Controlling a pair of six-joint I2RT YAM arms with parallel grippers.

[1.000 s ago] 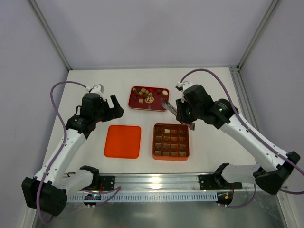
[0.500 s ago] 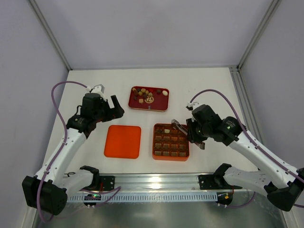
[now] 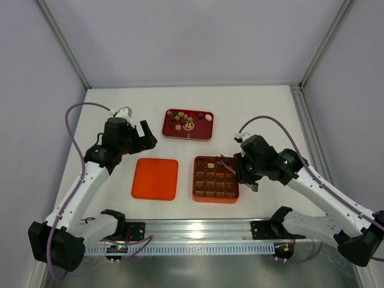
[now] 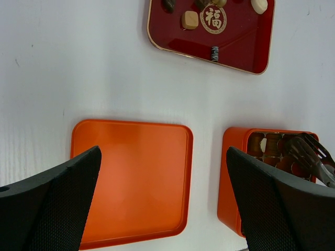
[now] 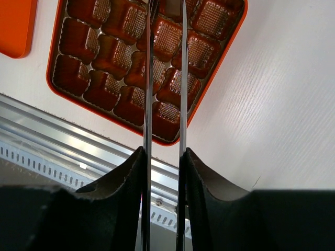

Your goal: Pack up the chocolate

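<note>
The chocolate lies as several small brown, tan and cream pieces in a red tray; the left wrist view shows a tan piece. The orange gridded box sits in front of the tray. A cream piece lies in the far row's second cell from the left. My right gripper is shut on metal tweezers. The tweezers reach over the box's far cells. Their tips are cut off in the right wrist view, so I cannot tell if they hold a piece. My left gripper is open and empty above the flat orange lid.
The lid lies flat left of the box, with a strip of bare white table between them. A metal rail runs along the near table edge, close in front of the box.
My right arm has swung from beside the red tray toward me and down, so the tweezers now hang over the box's far cells. The left arm has not moved.
</note>
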